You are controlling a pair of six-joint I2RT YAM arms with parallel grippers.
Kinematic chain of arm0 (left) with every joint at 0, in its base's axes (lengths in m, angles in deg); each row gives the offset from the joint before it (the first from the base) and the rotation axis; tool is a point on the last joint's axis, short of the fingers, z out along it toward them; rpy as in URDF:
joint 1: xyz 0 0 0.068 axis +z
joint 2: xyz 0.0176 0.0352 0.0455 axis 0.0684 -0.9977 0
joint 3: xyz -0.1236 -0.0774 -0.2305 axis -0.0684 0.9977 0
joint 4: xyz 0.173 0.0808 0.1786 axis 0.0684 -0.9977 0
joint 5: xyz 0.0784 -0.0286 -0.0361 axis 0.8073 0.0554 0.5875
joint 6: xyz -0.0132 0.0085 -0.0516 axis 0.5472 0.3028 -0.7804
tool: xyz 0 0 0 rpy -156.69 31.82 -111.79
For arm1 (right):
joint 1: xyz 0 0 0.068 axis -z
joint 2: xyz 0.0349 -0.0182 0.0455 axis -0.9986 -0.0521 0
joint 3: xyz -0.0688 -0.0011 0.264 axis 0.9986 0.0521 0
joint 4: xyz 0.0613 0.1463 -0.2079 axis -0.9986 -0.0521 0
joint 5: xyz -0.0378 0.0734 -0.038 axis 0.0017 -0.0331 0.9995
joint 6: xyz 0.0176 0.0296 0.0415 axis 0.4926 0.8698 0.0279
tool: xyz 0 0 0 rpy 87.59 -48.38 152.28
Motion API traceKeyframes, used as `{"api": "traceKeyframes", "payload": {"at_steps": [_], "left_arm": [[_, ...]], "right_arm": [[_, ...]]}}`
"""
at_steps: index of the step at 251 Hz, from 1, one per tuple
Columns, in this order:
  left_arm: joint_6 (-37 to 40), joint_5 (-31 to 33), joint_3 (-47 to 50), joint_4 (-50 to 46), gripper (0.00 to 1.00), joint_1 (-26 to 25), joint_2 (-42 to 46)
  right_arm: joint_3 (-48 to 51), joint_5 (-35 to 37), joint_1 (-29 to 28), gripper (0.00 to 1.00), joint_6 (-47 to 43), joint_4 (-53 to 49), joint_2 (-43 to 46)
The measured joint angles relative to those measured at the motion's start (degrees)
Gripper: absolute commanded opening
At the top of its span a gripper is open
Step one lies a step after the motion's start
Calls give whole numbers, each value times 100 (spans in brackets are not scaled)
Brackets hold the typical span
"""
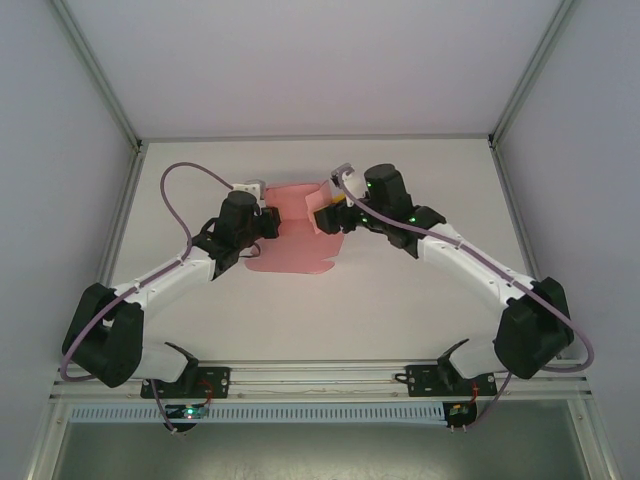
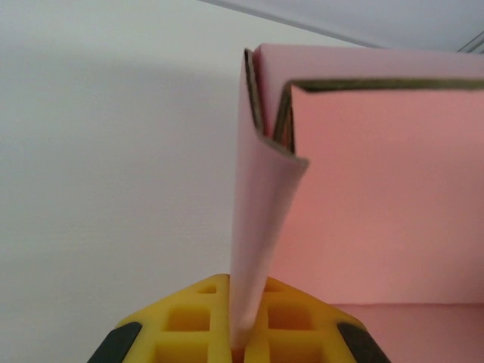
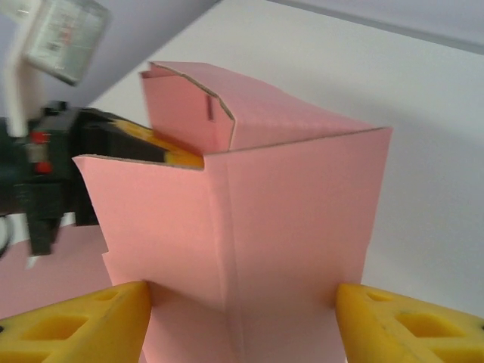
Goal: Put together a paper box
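Left gripper: yellow fingers clenched, pinching upright side flap of pink thin-card paper box.
Box: part-folded, mid-table btwn grippers, base sheet held up off white tabletop.
Right gripper: fingers wide apart, straddling folded corner wall, not yet grasping it.

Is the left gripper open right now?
No, the left gripper is shut, its yellow fingers pinching a thin upright wall of the pink box.
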Motion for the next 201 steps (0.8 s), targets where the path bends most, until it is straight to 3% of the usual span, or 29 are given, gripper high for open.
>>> {"api": "traceKeyframes", "payload": {"at_steps": [29,63,91,120,156,201], "left_arm": [[26,39,-2,-146,0,-2,0],[63,146,-2,-297,0,-4,0],[63,208,-2,-337,0,-4,7],[61,210,-2,-330,0,-24,20],[57,205,-7,-354,0,-92,22],[28,208,-96,-407,0,-212,68]], "right_arm": [[-85,391,-50,57,-48,-105,-249],[-179,994,-195,30,-133,-129,-485],[-321,1600,-308,18,-151,-153,-675],[-514,2299,-391,14,-216,-190,-951],[-673,2894,-459,1,-245,-278,-1176],[-866,3897,-654,0,-284,-415,-1292]]}}
